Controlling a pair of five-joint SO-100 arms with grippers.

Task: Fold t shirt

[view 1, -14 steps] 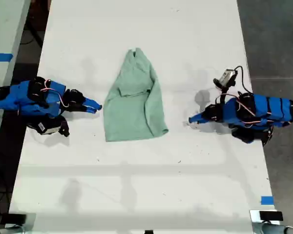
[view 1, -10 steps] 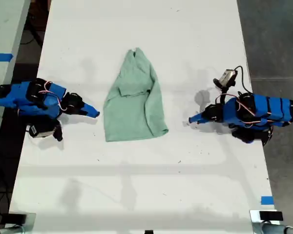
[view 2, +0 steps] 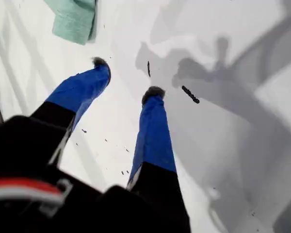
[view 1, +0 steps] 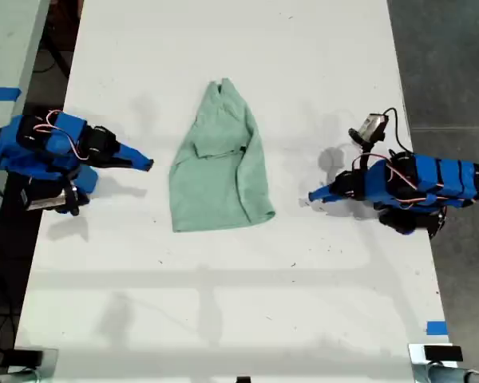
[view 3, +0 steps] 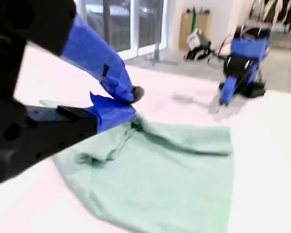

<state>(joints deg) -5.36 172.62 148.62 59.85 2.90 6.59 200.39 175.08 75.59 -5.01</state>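
The pale mint-green t shirt lies creased on the white table, its narrow point toward the exterior view's top. My first gripper rests low over the table on the exterior view's right, a short gap from the shirt's lower corner. In its wrist view the first gripper is open with only bare table between the fingers, and a corner of the shirt shows beyond. My second gripper, on the exterior view's left, is shut and empty, apart from the shirt. Its wrist view looks past the shut second gripper across the shirt.
The first arm shows across the table in the second wrist view. A blue tape mark sits near the table's edge at the exterior view's lower right. Dark floor borders the table on the exterior view's right, and another pale surface on its left.
The second arm has drawn back toward the exterior view's left and upward, away from the shirt. The first arm and the shirt have not moved.
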